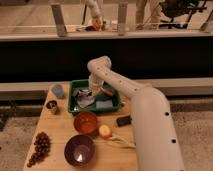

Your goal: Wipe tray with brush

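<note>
The green tray [116, 104] lies at the back of the wooden table. My arm comes up from the lower right, bends over the tray and drops into it. The gripper [90, 94] sits low inside the tray's left half, shut on the brush [82, 93], of which only a small dark bit shows at the fingers' left side. A pale crumpled thing [86, 101], a light blue piece [103, 104] and an orange-red bit [108, 93] also lie in the tray.
In front of the tray stand an orange bowl [86, 122] and a purple bowl [79, 149]. Dark grapes [39, 147] lie at the front left, with a grey cup [58, 90] and a small can [51, 106] on the left. A black block [123, 120], a round fruit [104, 131] and a yellowish thing [120, 141] lie by my arm.
</note>
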`<state>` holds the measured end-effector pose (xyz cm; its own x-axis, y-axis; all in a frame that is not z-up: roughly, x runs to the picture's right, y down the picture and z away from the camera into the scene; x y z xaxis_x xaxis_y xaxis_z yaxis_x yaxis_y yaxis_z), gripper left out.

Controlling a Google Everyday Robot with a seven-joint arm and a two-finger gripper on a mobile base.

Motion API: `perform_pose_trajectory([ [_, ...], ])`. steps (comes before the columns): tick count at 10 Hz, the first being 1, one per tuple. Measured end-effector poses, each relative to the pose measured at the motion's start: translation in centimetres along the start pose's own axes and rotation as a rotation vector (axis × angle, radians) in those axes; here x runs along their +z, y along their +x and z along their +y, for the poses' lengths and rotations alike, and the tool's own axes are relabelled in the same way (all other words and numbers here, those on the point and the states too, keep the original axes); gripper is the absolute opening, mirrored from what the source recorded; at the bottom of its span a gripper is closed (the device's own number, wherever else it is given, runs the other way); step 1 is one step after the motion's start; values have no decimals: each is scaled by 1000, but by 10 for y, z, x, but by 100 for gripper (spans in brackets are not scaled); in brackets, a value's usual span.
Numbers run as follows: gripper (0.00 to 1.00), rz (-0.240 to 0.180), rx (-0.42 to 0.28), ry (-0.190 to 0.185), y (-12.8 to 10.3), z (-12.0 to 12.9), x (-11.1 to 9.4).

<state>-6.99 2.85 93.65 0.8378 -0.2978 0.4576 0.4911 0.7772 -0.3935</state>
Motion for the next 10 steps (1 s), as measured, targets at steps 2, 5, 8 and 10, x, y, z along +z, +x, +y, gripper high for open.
perform_pose_trajectory([
  [2,0,6,-34,-15,-6,31,-8],
  [5,0,24,-57,-29,11,69,-27],
  [8,0,41,-22,-19,39,81,-42],
  [10,0,53,6,-2,55,66,-45],
])
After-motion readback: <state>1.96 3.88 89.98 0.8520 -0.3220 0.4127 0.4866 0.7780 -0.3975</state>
